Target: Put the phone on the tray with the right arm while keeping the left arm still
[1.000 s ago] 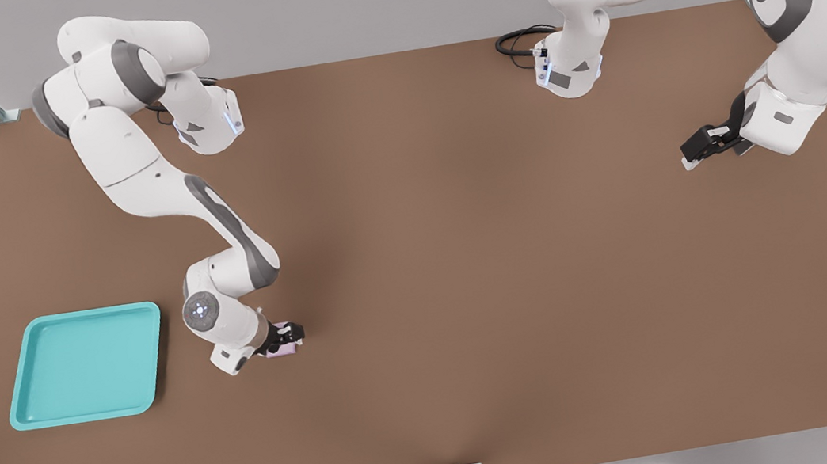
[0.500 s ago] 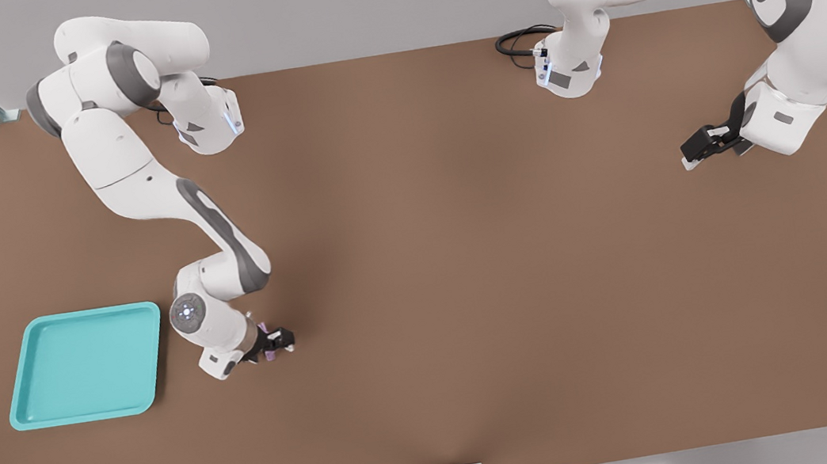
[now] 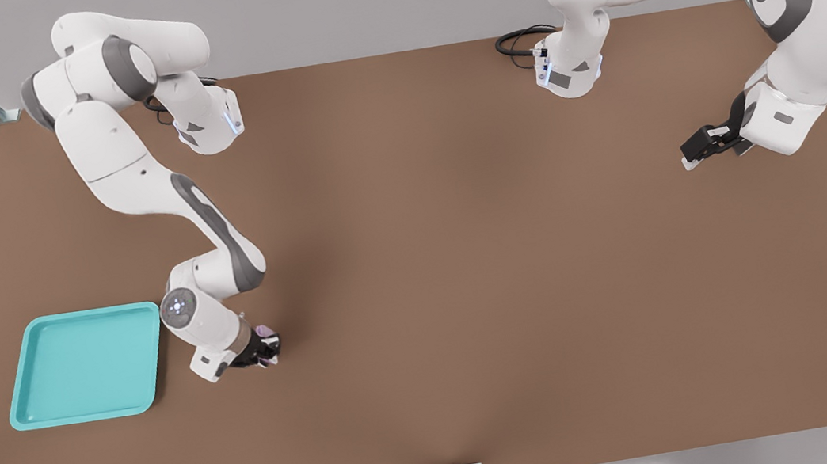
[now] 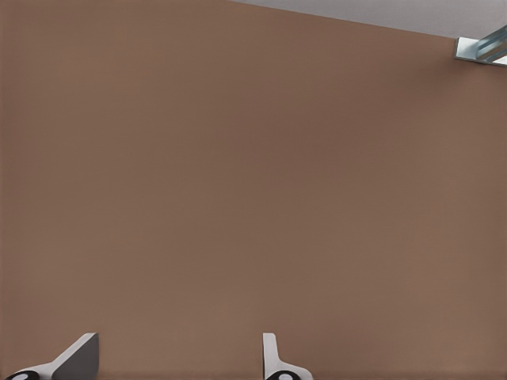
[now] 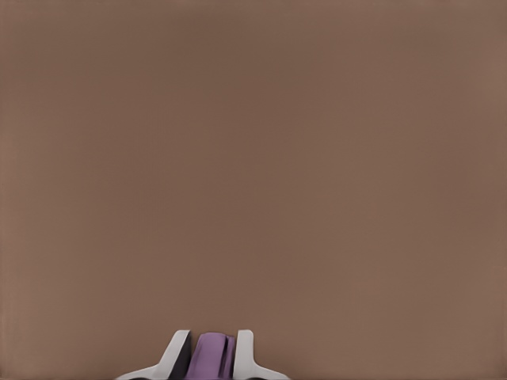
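one brown table point(image 3: 465, 257); gripper point(image 3: 262, 348) above it pinching phone point(image 5: 212, 356).

Your pincer point(image 3: 267, 350), clamped on the phone point(image 3: 264, 335), has bare counter point(image 3: 465, 257) between it and the tray point(image 3: 83, 366); only its own wrist lies between.

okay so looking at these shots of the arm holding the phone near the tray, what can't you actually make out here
- The phone: in the right wrist view only a pinkish sliver shows between the pincer's fingers; the picture's edge cuts off the rest, so its lens face is unseen.
- In the front view the pincer covers most of the phone, so whether it has cleared the table cannot be told.
- The tray appears only in the front view; neither wrist view shows it.
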`<state>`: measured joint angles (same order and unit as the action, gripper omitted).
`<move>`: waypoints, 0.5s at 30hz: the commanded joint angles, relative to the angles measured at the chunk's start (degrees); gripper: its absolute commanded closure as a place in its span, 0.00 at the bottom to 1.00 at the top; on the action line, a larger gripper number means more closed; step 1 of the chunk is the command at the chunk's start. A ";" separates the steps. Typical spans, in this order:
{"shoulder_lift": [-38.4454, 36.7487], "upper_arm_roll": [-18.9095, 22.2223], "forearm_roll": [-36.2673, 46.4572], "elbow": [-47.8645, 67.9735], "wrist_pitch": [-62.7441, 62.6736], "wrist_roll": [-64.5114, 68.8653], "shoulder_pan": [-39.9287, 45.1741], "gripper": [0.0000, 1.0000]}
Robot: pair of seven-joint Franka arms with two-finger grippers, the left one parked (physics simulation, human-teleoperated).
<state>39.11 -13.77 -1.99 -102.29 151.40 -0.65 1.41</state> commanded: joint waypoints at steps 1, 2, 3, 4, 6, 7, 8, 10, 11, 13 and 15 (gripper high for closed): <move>-0.44 0.06 -0.21 0.08 0.04 0.83 -0.01 0.71; -0.70 0.23 -0.21 0.16 0.04 0.92 -0.01 0.72; -1.84 0.67 -0.21 1.13 -0.40 1.00 0.08 0.73; -2.55 0.58 -0.39 1.48 -0.40 1.53 2.10 0.73; -4.04 0.06 -0.65 1.48 -0.58 8.64 7.19 0.73; -4.48 -0.12 -0.65 1.31 -0.66 13.74 10.45 0.73; -5.80 -0.12 -0.56 0.87 -2.15 18.14 13.17 0.73; -7.82 -0.64 -0.56 -1.33 -3.48 26.83 19.06 0.73; -8.00 -4.33 -0.56 -2.47 -3.56 30.35 25.21 0.73; -7.91 -5.48 -0.56 -2.91 -3.92 37.30 30.93 0.72; -7.12 -5.31 -0.56 -4.05 -3.83 38.97 31.81 0.71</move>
<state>31.91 -18.95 -2.01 -106.02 148.72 13.56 32.51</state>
